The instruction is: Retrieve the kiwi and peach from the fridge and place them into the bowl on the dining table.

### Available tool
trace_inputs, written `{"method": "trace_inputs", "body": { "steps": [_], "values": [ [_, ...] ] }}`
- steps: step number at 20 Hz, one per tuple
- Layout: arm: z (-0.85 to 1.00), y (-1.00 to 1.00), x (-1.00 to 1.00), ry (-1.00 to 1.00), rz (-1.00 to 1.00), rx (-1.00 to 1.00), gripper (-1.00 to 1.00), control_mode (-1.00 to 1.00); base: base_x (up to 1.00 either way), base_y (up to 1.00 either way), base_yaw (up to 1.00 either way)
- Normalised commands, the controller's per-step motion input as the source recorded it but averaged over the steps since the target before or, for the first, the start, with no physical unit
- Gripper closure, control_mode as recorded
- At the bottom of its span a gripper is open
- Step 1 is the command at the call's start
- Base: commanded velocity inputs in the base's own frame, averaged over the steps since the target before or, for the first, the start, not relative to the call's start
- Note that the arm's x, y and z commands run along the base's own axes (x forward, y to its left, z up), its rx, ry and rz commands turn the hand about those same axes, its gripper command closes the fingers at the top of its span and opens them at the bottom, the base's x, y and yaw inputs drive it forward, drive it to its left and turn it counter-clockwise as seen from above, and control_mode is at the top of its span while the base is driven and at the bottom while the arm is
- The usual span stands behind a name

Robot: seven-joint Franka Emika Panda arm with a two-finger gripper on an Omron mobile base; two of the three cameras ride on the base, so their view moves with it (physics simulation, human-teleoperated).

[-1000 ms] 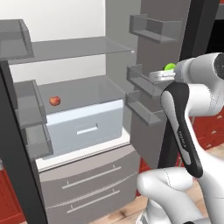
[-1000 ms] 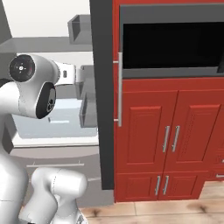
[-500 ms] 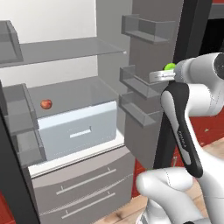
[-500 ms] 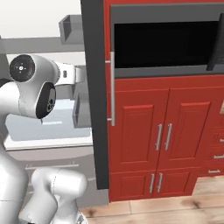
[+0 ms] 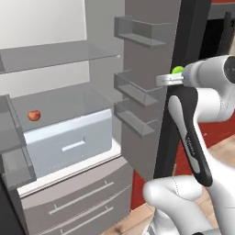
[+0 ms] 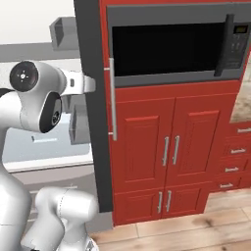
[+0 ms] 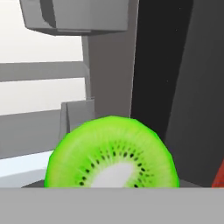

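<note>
Pincer sits at the end of the white arm, up beside the fridge's open right door, pinching the kiwi; fingertips themselves are hidden, but the cut green face with white core and black seeds sits right at the hand camera's bottom, and a green sliver pokes out at the wrist in the left base view. Just left of it are the grey door bins, stacked in three tiers on the door's inner face. Farther left, inside the fridge, the peach rests on the glass shelf above the pale crisper drawer, well apart from the pincer. Right of the fridge door, red cabinets carry a black microwave above.
</note>
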Motion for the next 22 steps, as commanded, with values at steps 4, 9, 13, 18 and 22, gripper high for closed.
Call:
{"method": "trace_inputs", "body": {
  "steps": [4,9,13,18,22],
  "values": [
    [0.00,0.00,0.00,0.00,0.00,0.00,1.00,1.00,-0.38,0.18,-0.73],
    [0.00,0.00,0.00,0.00,0.00,0.00,1.00,1.00,-0.19,0.10,-0.78],
    [0.00,0.00,0.00,0.00,0.00,0.00,1.00,1.00,-0.13,0.08,-0.80],
    [0.00,0.00,0.00,0.00,0.00,0.00,1.00,1.00,-0.14,0.02,-0.78],
    [0.00,0.00,0.00,0.00,0.00,0.00,1.00,1.00,0.00,0.00,-0.72]
  ]
}}
